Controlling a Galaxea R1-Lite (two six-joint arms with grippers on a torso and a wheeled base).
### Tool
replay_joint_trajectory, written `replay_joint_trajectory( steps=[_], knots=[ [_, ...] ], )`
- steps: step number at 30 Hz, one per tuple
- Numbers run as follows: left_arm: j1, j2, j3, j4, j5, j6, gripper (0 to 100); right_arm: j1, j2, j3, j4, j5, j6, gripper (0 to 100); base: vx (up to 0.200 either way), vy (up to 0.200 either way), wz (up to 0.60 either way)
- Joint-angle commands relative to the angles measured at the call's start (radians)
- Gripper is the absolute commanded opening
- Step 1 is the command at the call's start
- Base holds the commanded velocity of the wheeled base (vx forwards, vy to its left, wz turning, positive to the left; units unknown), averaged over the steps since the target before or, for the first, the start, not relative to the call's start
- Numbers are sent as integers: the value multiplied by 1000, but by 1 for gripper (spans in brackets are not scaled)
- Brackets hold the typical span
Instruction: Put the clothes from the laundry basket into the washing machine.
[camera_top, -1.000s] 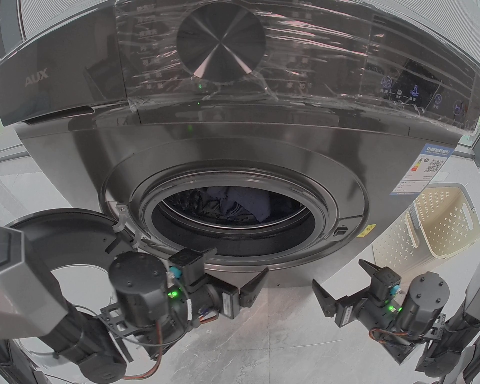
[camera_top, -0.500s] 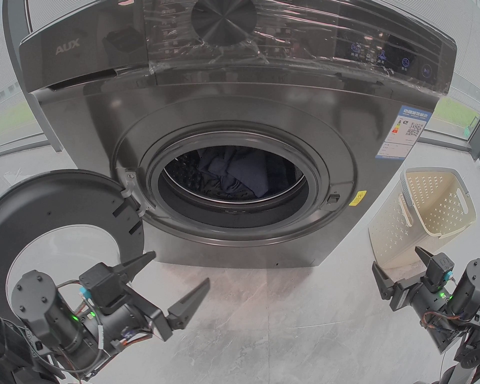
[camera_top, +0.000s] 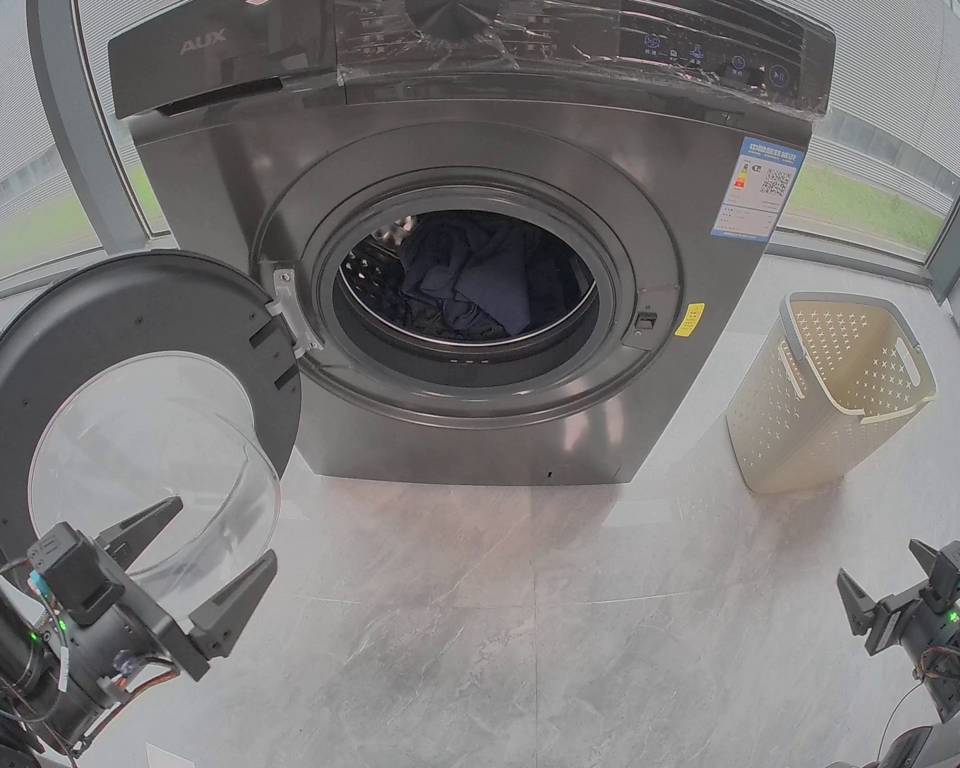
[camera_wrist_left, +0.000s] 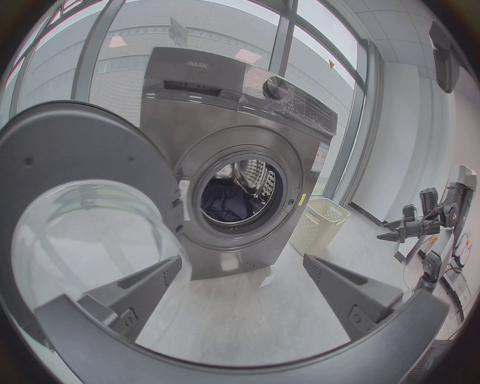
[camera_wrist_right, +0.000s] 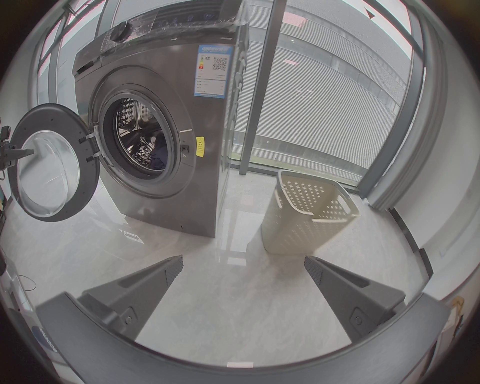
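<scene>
The grey washing machine (camera_top: 470, 130) stands ahead with its round door (camera_top: 130, 310) swung wide to the left. Dark blue clothes (camera_top: 470, 275) lie inside the drum. The cream laundry basket (camera_top: 830, 400) sits on the floor right of the machine, and no clothes are visible in it. My left gripper (camera_top: 225, 530) hangs low in front of the door glass, open and holding nothing. My right gripper (camera_top: 880, 562) is at the lower right, short of the basket, also open with nothing in it. The left wrist view has the clothes (camera_wrist_left: 222, 200) and the basket (camera_wrist_left: 320, 225).
Pale tiled floor (camera_top: 540, 620) spreads between me and the machine. Glass walls with grey pillars (camera_wrist_right: 260, 85) run behind the machine and the basket (camera_wrist_right: 307, 215). The open door (camera_wrist_right: 47, 160) juts out over the floor on the left.
The whole head view has pulled back from the machine, so the camera moved. Both grippers now sit farther out toward the picture's corners, still open.
</scene>
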Motion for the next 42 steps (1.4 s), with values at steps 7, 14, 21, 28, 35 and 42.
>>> replay_joint_trajectory(
  steps=[7, 14, 21, 28, 35, 42],
  knots=[
    [293, -629, 93, 482, -35, -7, 100, -240, -759, 14, 541, 91, 12, 100, -114, 0, 0],
    [483, -887, 93, 744, -197, -13, 100, -304, -871, -6, 661, 199, 32, 100, 0, 0, 0],
    [683, -1063, 93, 897, -335, -1, 100, -426, -860, -6, 659, 197, 13, 100, 0, 0, 0],
    [697, -1080, 93, 936, -299, -1, 100, -547, -955, -7, 668, 358, 21, 100, 0, 0, 0],
    [695, -1081, 93, 957, -156, 16, 100, -544, -957, -36, 731, 532, 49, 100, 0, 0, 0],
    [680, -1103, 91, 1022, -245, 5, 100, -544, -955, -7, 725, 636, 3, 100, 0, 0, 0]
  ],
)
